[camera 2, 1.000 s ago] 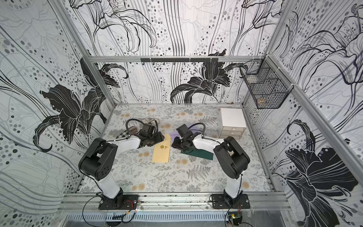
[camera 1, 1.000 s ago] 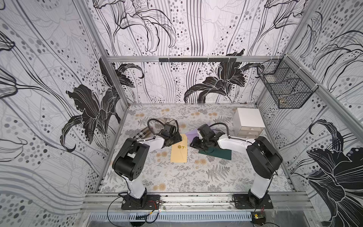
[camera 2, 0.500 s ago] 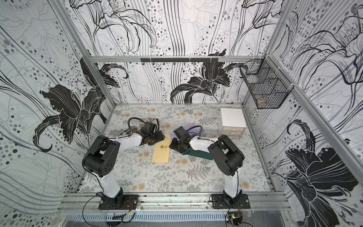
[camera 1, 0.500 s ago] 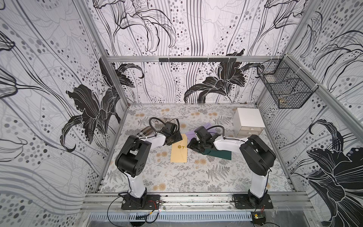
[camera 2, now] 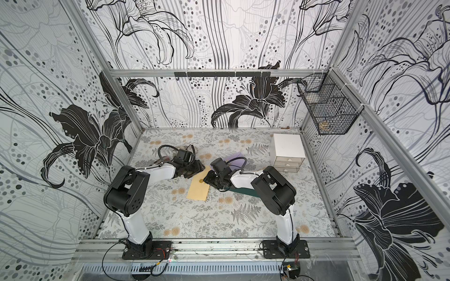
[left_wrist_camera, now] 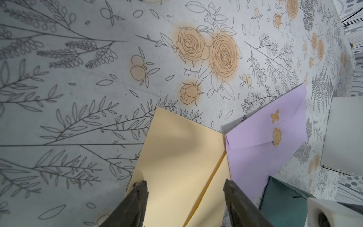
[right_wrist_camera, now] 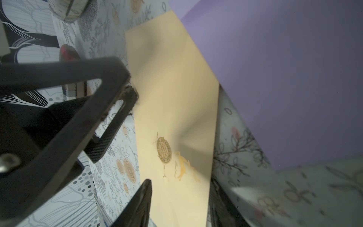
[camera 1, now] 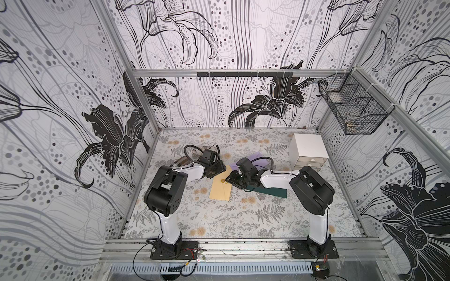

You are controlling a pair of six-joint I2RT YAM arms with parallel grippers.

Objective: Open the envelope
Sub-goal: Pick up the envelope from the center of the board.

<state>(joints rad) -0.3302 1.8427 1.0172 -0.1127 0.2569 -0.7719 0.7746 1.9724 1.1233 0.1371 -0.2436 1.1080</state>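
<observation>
Now the tan envelope point(camera 1: 220, 192) lies on the counter point(camera 1: 219, 219), gold seal point(right_wrist_camera: 164, 150) up. My left tool point(left_wrist_camera: 184, 184) hangs open astride its flap end; my right tool point(right_wrist_camera: 180, 183) stands parted beside the seal, gripping nothing. Best, I judge: pin the body with one, slip the other under the flap edge, lift slowly.

I count three envelopes, a tan envelope point(left_wrist_camera: 182, 153), a purple envelope point(left_wrist_camera: 265, 155) and a dark green envelope point(left_wrist_camera: 282, 198), two gold seals point(right_wrist_camera: 164, 150) point(left_wrist_camera: 277, 137), one white drawer unit point(camera 1: 308, 148), one wire basket point(camera 1: 353, 110), and my pair, left gripper point(left_wrist_camera: 184, 184) and right gripper point(right_wrist_camera: 180, 184).
</observation>
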